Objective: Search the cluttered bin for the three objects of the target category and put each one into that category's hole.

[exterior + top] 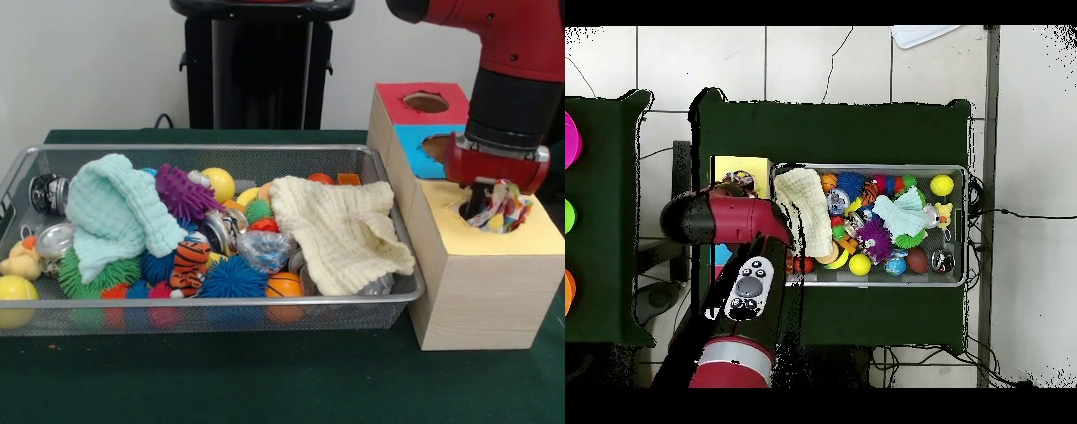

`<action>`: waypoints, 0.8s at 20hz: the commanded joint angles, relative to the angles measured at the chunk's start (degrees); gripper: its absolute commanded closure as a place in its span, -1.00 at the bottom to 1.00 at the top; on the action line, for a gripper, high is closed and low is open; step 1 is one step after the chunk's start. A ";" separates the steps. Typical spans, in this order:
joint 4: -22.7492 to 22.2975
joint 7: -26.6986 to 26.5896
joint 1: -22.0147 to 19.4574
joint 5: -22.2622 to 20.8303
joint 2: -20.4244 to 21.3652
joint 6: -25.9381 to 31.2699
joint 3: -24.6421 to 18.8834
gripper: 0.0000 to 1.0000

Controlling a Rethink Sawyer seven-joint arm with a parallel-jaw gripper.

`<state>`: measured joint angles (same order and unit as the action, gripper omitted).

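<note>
My gripper (483, 205) reaches down from the red arm into the yellow-faced hole (521, 231) of the wood-grain box at the right. It is shut on a thin white fabric piece with coloured blotches (508, 208), bunched at the hole's mouth. In the overhead view the fabric (741, 182) shows at the yellow box (757, 165), and the arm hides the gripper. The wire mesh bin (221, 303) lies left of the boxes, full of toys. No other printed fabric piece shows in it.
A mint-green waffle cloth (115, 212) and a cream waffle cloth (340, 230) lie on top of balls and spiky toys in the bin. The blue-faced hole (434, 146) and the red-faced hole (426, 102) lie behind the yellow one. The pedestal (260, 71) stands behind the bin.
</note>
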<state>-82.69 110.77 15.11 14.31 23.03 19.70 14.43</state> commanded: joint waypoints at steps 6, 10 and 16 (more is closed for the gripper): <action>-0.34 8.13 -3.55 -0.42 -10.17 -5.17 -5.95 1.00; 0.31 8.15 -3.91 -0.39 -11.23 -6.43 -6.24 1.00; -0.74 7.69 -3.94 -0.36 -8.74 -3.08 -6.25 1.00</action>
<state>-81.12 110.77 13.68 14.29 20.71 15.96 14.08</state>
